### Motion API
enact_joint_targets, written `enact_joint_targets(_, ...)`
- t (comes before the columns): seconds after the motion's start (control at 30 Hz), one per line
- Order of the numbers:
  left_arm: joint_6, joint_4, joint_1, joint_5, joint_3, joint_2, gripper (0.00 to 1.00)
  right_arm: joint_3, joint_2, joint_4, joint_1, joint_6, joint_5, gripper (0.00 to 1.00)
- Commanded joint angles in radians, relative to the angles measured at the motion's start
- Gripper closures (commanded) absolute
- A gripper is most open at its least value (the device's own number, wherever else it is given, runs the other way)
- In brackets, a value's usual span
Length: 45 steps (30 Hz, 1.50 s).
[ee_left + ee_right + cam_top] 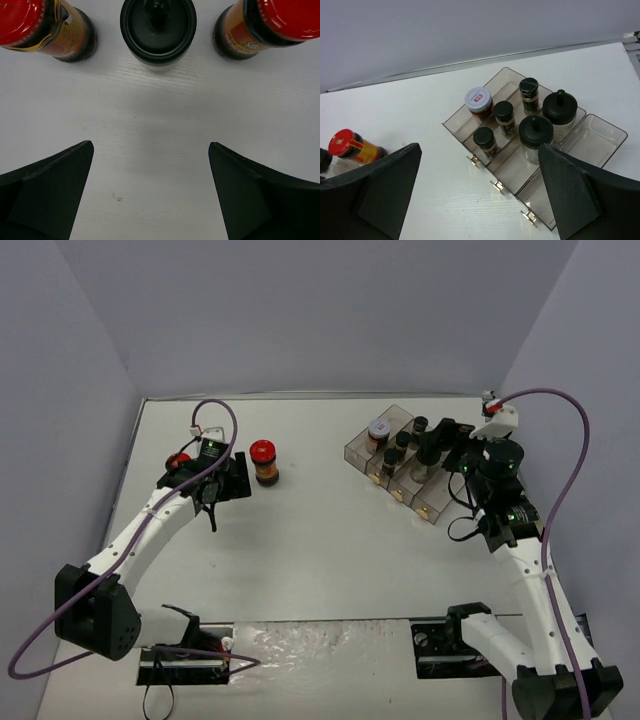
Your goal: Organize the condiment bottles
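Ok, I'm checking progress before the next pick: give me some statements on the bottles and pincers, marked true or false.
1. The left pincer and right pincer are both open and empty. True.
2. The white-lidded jar stands outside the tray. False: it stands in the tray.
3. Outside the tray, a black-capped jar stands between two red-capped bottles. True.
4. The tray holds only two jars. False: six stand in it.

Six bottles (504,116) in tray (597,134) on table (330,550), right side, three bottles (158,25) in a row, left side
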Motion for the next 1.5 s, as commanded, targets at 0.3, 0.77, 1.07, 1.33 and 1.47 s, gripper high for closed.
enact_joint_targets(0.3, 0.126, 0.154, 0.140, 0.084, 0.290, 0.342, 0.07, -0.065, -0.163, -0.072, 0.006, -0.002, -0.113, 0.00)
enact_joint_targets(0.77, 0.094, 0.133, 0.146, 0.115, 0.313, 0.371, 0.57, -0.059, -0.156, -0.082, 0.006, -0.009, -0.122, 0.00)
enact_joint_targets(1.07, 0.080, 0.007, 0.080, 0.158, 0.194, 0.168, 1.00, -0.034, -0.123, -0.082, 0.006, -0.019, -0.130, 0.00)
enact_joint_targets(1.33, 0.027, -0.027, -0.174, 0.173, 0.178, 0.040, 1.00, -0.022, -0.090, -0.082, 0.006, -0.038, -0.137, 0.00)
enact_joint_targets(1.47, 0.022, 0.015, -0.293, 0.143, 0.228, 0.104, 1.00, -0.022, -0.084, -0.082, 0.006, -0.041, -0.150, 0.00)
